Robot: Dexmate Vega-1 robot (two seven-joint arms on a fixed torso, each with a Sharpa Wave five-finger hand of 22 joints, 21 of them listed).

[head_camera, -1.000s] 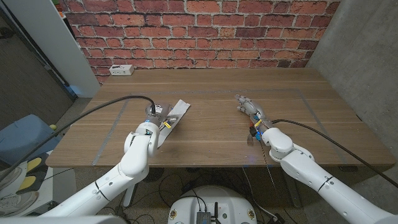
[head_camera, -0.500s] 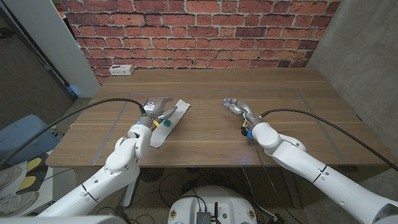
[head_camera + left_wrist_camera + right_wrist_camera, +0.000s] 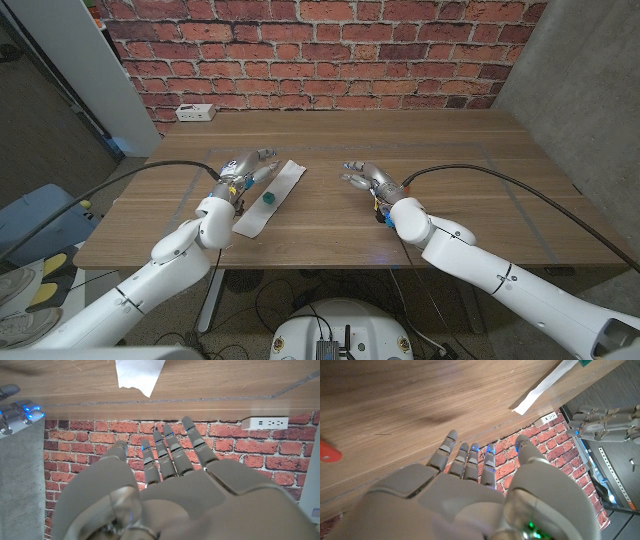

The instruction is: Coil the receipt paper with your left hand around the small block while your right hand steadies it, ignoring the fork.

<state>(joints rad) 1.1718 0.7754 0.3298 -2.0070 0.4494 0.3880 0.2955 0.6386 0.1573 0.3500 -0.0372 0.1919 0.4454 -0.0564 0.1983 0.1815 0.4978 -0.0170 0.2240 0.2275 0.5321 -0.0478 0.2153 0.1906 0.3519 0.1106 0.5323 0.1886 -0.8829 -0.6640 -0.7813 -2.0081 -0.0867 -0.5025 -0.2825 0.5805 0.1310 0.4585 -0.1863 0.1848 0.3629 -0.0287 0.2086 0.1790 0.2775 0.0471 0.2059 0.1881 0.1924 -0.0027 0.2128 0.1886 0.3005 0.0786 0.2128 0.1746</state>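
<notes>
**Both hands open beside the paper, nothing gripped yet**

At the far left of the table (image 3: 470, 160) sits a white power strip (image 3: 196, 113), clear of the work. Nearer, the left hand (image 3: 243, 170) hovers with its fingers spread and empty, just left of the receipt paper (image 3: 272, 196), drawing up and away from the strip. The paper lies flat and uncoiled, running diagonally from the near left to the far right. The small block (image 3: 268, 198), a green piece, sits on the paper about midway along it, where the strip could be wrapped over it.

To the right, well apart from the paper, the right hand (image 3: 366, 178) is also open and holds nothing, its fingers reaching towards the block, which it apparently means to steady. A small red object (image 3: 329, 453) lies near it. I cannot make out the fork.
</notes>
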